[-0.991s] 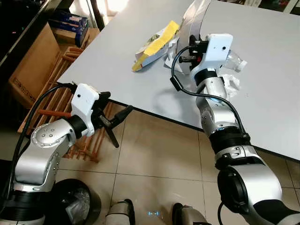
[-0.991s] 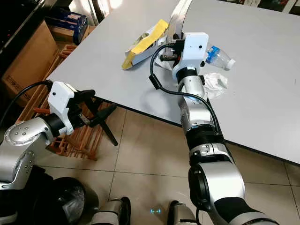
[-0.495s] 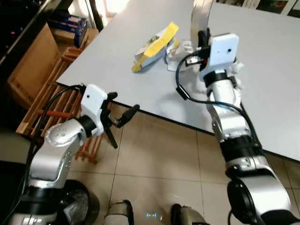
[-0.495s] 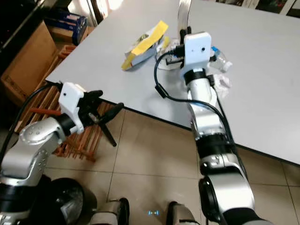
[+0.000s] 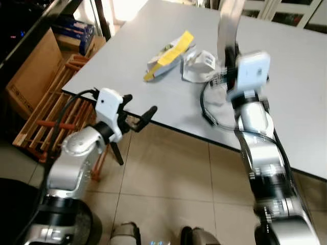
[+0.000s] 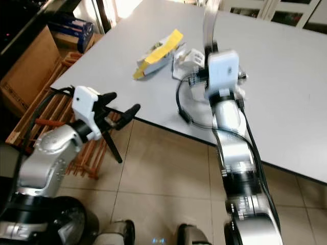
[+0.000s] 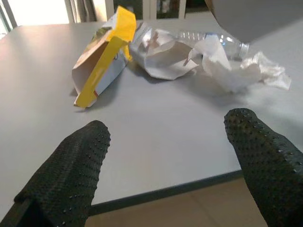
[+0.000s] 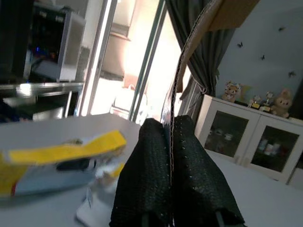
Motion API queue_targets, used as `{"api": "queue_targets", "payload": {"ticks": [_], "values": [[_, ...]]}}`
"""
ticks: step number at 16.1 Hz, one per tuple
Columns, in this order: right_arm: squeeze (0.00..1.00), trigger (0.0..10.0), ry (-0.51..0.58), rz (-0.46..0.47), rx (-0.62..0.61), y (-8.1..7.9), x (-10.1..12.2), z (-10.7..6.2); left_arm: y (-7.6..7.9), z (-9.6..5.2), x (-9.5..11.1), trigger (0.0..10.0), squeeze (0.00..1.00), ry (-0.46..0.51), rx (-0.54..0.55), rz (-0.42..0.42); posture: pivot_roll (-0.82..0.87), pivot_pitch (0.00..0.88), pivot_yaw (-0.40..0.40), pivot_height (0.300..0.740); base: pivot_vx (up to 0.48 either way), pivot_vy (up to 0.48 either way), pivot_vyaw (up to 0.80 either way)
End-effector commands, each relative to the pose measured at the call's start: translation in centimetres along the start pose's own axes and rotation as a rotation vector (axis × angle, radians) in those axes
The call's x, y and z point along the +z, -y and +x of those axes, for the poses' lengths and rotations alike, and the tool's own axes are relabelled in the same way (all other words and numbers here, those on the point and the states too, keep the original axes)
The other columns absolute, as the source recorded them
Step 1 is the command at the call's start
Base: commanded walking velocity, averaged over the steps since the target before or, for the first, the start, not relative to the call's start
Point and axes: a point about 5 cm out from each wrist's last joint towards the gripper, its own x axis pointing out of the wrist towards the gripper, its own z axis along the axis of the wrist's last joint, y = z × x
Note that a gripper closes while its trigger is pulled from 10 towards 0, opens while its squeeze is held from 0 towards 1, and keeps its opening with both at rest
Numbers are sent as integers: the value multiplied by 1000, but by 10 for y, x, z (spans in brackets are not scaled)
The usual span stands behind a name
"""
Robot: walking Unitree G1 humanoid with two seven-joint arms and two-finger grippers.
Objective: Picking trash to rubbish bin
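- The right claw [image 8: 171, 161] is up over the grey counter [image 5: 127, 56], its two black fingers [image 8: 142, 179] pinched shut on a thin sheet of cardboard [image 8: 199, 33] that stands upright between them and rises past the top of the head views [image 5: 229, 20].
- The left claw [image 7: 165, 165] hangs just off the counter's near edge, toward 9 o'clock from the right arm, fingers spread wide and holding nothing.
- Trash lies in a cluster on the counter at about 12 o'clock from the left claw: a torn yellow-and-white carton [image 7: 102, 56] lying on its side, with a crumpled white wrapper [image 7: 163, 59] just beside it.
- Beyond the wrapper lie a clear plastic bottle [image 7: 210, 40] on its side and crumpled white tissue [image 7: 246, 73], touching one another.
- On the tiled floor [image 5: 173, 173] at 9 o'clock from the counter are a wooden rack [image 5: 48, 120] and a cardboard box [image 5: 33, 61].
- A dark round bin [image 6: 76, 227] sits at the robot's left foot, at about 7 o'clock in the head views.
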Motion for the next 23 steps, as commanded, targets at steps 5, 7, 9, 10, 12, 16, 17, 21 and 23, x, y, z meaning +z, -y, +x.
{"api": "queue_targets", "payload": {"ticks": [5, 7, 9, 10, 12, 16, 17, 21, 23], "values": [[0, 10000, -60, -72, -60, 17, 2, -30, 0, 4, 4, 10000, 0, 91, 98, -54, 28, 90, -46, 740, 0, 0, 0], [0, 10000, -84, -80, -84, 19, 1, -36, -4, 0, 2, 10000, 0, 126, 250, -26, 25, 90, -47, 740, 0, 0, 0], [0, 10000, -102, -82, -88, 17, 1, -42, -2, -6, -1, 10000, 0, 157, 351, -37, 23, 92, -45, 740, 0, 0, 0], [0, 10000, -109, -83, -89, 15, 1, -45, 0, -8, -3, 10000, 0, 158, 387, -28, 24, 92, -43, 740, 0, 0, 0], [0, 10000, -129, -88, -100, 15, 1, -51, 11, -10, -9, 10000, 0, 145, 398, -42, 22, 89, -39, 740, 0, 0, 0], [0, 10000, -180, -111, -133, 22, -2, -70, 18, -11, -16, 10000, 0, 109, 409, -1, 25, 77, -31, 740, 0, 0, 0], [0, 10000, -203, -115, -138, 25, -5, -76, 18, -10, -17, 10000, 0, 109, 415, 1, 26, 73, -31, 740, 0, 0, 0], [0, 10000, -229, -124, -142, 28, -7, -79, 21, -8, -17, 10000, 0, 99, 410, -4, 20, 75, -29, 740, 0, 0, 0], [0, 10000, -232, -112, -145, 26, -7, -76, 22, -6, -20, 10000, 0, 78, 408, -12, 22, 74, -31, 740, 0, 0, 0]]}}
